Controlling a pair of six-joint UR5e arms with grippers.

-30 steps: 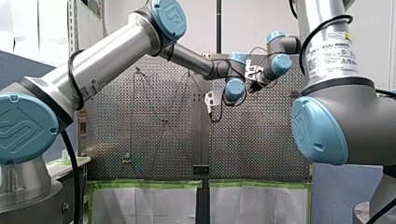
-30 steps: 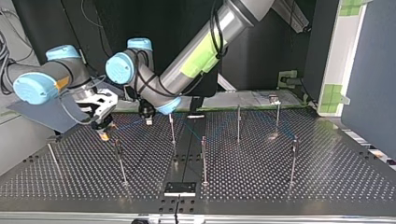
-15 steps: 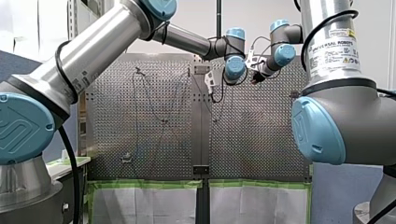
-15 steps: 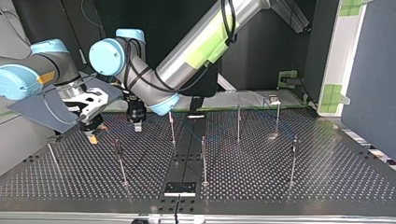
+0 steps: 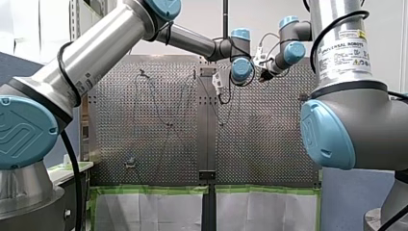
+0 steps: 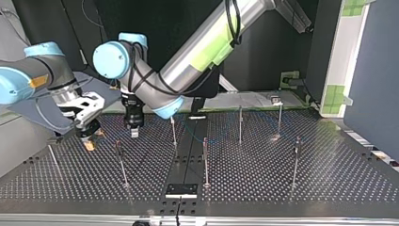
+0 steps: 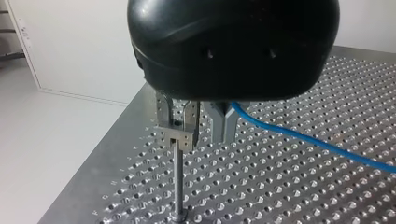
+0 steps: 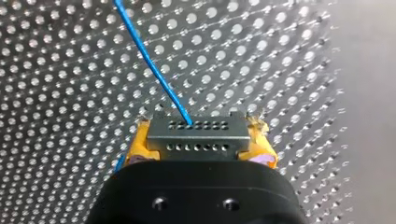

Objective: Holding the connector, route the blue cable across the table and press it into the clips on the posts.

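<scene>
Biggest thing here is the dark perforated surface [image 6: 282,183], with a bunch of thin metal posts [image 6: 205,162] standing upright across it. Both arms are working over the top view's left part. My left arm [image 6: 202,52], silver with a green patch, reaches in from the upper right, and my right arm [image 6: 35,77] comes in from the left edge. The two pincers hang near each other but apart, just above the holes.

My right pincer [image 6: 88,141] is pinching the connector [image 8: 196,135] between its yellow pads [image 8: 140,148]. The connector is a flat grey block with two rows of little holes in its face, held level. The blue cable [image 8: 148,60] is thin and bright blue. It goes into the top row of holes and runs away over the surface in a gentle curve.

In the left wrist view the cable comes out from under my left pincer [image 7: 223,133] and stretches off above the holes. It passes just beside a small U-shaped metal clip [image 7: 176,136] on top of one of the posts, not in it as far as I can see. Can't tell whether my left pincer is spread or pressed together, since its black body hides that.
</scene>
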